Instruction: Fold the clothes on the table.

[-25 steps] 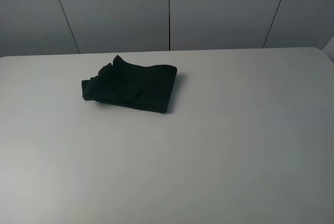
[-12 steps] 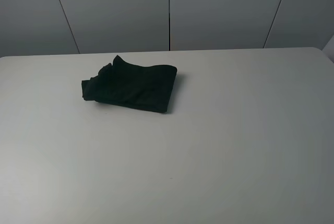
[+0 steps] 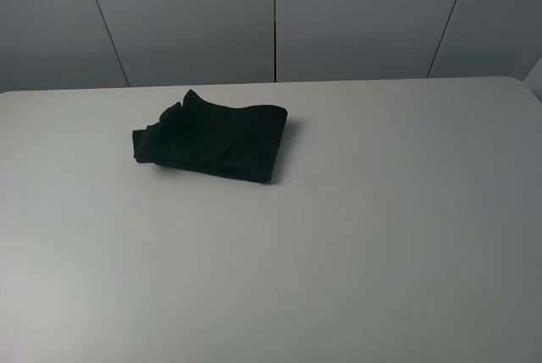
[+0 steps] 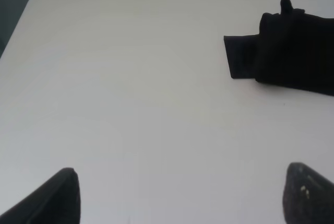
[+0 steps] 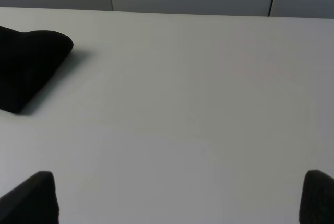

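Nothing has changed over the last second: in the high view the black T-shirt [image 3: 212,142] lies in exactly the same folded bundle, in the upper left part of the frame, and neither arm has come into that view. That stillness, together with the compact shape of the bundle, suggests the folding is finished or nearly so, and the arms are parked back from the work.

The T-shirt sits on the white desk [image 3: 381,236] as a roughly rectangular packet, its right edge straight and clean, its left end lumpier, with a small flap and a peak of cloth sticking out. No print or label shows; only plain black fabric is visible. If any tidying is left, it looks to be that ragged left end.

The left pincer [image 4: 180,195] hangs over bare desk with its jaws spread wide and nothing between them; the T-shirt appears at the upper right of the left wrist view, well apart from the fingertips [image 4: 62,198]. The right pincer [image 5: 180,198] is likewise wide open and empty, with only a rounded corner of the T-shirt at the upper left of the right wrist view, again well apart.

Nothing else lies on the desk, and behind it stands a grey panelled wall [image 3: 356,16]. Nothing blocks a reach to the shirt from either side.
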Motion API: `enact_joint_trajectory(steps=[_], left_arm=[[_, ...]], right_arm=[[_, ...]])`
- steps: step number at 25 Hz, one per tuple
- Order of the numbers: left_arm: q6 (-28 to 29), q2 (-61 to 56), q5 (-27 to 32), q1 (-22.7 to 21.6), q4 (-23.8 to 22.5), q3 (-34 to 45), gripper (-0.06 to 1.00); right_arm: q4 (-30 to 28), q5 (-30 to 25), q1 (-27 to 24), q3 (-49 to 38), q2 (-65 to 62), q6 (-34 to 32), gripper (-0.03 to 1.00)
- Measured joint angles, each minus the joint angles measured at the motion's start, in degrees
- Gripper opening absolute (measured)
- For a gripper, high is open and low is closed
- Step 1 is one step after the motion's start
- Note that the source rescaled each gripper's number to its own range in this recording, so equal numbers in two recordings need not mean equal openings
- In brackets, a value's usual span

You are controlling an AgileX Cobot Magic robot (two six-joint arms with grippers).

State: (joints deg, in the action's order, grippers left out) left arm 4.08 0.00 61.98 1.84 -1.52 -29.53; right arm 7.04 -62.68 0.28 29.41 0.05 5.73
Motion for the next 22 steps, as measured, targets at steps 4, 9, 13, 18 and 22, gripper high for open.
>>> enact_joint_trajectory(steps=[4,9,13,18,22], left_arm=[[0.0,0.0,0.0,0.0,0.14,0.12,1.0],[0.0,0.0,0.0,0.0,0.14,0.21,1.0],[0.0,0.0,0.0,0.0,0.14,0.21,1.0],[0.0,0.0,0.0,0.0,0.23,0.21,1.0],[0.0,0.0,0.0,0.0,0.23,0.21,1.0]], right_arm=[[0.0,0.0,0.0,0.0,0.0,0.51,1.0],[0.0,0.0,0.0,0.0,0.0,0.66,1.0],[0.0,0.0,0.0,0.0,0.0,0.66,1.0],[0.0,0.0,0.0,0.0,0.0,0.79,1.0],[0.0,0.0,0.0,0.0,0.0,0.79,1.0]])
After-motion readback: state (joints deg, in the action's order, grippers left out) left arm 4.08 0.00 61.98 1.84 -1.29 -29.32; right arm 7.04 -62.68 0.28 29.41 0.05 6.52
